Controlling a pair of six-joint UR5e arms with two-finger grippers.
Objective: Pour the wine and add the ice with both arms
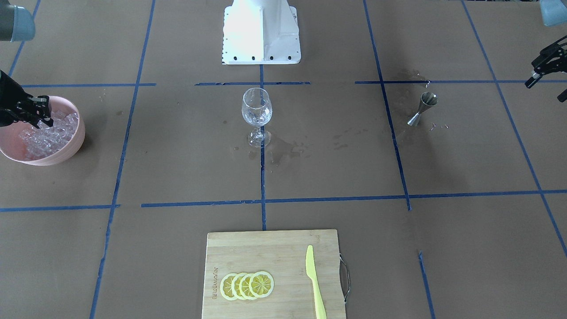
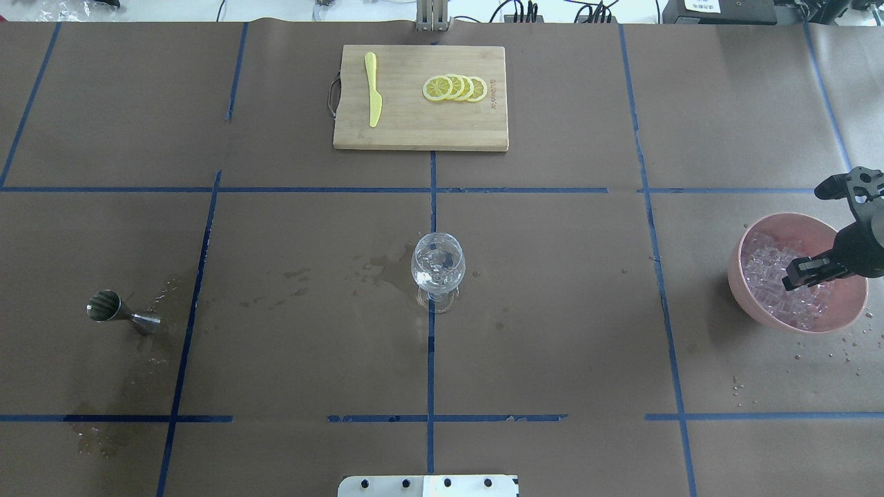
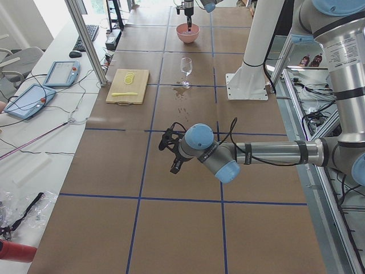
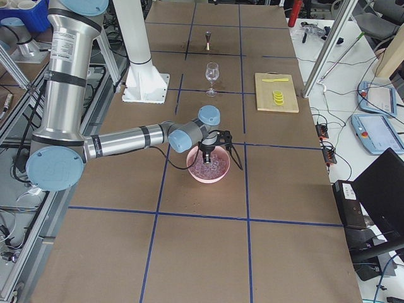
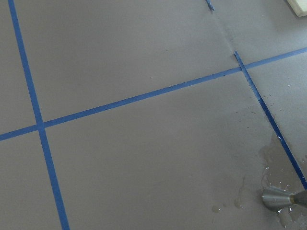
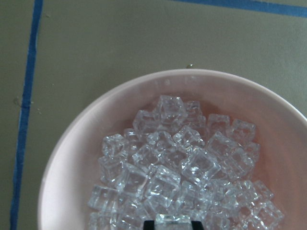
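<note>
A wooden cutting board point(image 1: 266, 248) bears overlapping lemon slices point(image 1: 247, 285); a yellow knife point(image 1: 314, 281) alongside.

Glassy ice point(image 6: 163, 177), smooth matt pink bowl point(image 6: 62, 153) (plastic, seemingly), wooden board point(image 2: 414, 128), metal jigger point(image 1: 424, 107).

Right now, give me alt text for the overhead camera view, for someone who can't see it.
The right arm's end effector hangs over a pink bowl of ice at far right. A wine glass stands centre, a jigger left, a cutting board with lemon slices beyond.
</note>
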